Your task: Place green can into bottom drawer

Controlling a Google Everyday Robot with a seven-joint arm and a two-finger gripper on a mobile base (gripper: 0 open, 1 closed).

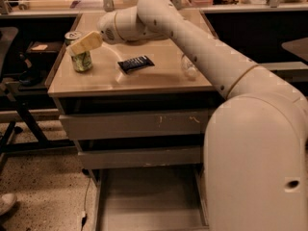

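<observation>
Early stage, by the look of it. Standing upright at the left of the cabinet top (pixel 144 78): green can (pixel 83 60), not yet lifted. In front of its upper half: gripper (pixel 78 47), grip impossible to tell. Below the cabinet top: bottom drawer (pixel 144 198), pulled open. Left to do: grasp (if not already done), lift, lower in.

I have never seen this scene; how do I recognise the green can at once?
Start from the beige tabletop above the grey drawers. Near its left edge stands the green can, with the gripper in front of its upper part. It is the only green, upright cylinder there: the packet in the middle is flat and black, the bottle to the right is clear.
</observation>
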